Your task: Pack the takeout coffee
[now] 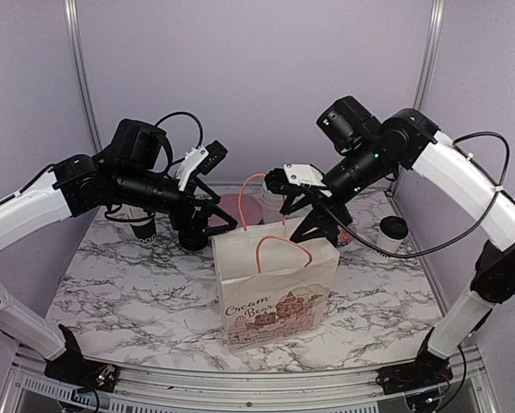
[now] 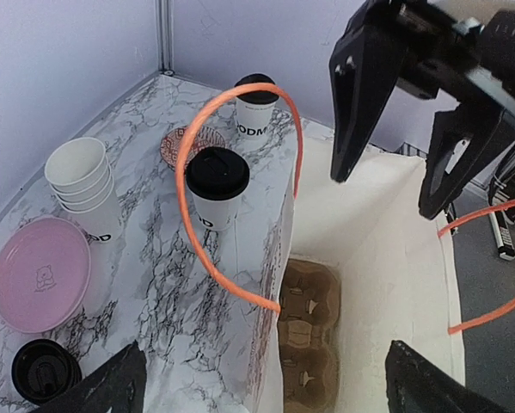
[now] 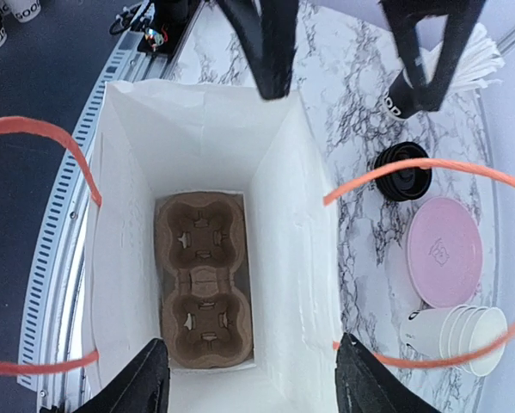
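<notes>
Two takeout coffee cups stand on the marble table, one nearer (image 2: 217, 188) and one farther back (image 2: 257, 107); the top view shows one of them (image 1: 393, 231) at the right. The white paper bag (image 1: 274, 284) with orange handles stands open in the middle, a brown cardboard carrier (image 3: 201, 280) flat on its bottom with both sockets vacant. My left gripper (image 2: 266, 387) hangs open over the bag's left rim. My right gripper (image 3: 250, 383) is open above the bag's mouth, nothing between its fingers. Neither touches a cup.
A stack of lidless white cups (image 2: 81, 181), a pink plate (image 2: 40, 271), a pile of black lids (image 2: 44, 370) and a small patterned dish (image 2: 184, 146) sit behind the bag. A black cup of straws (image 3: 463, 52) stands at the left under my left arm.
</notes>
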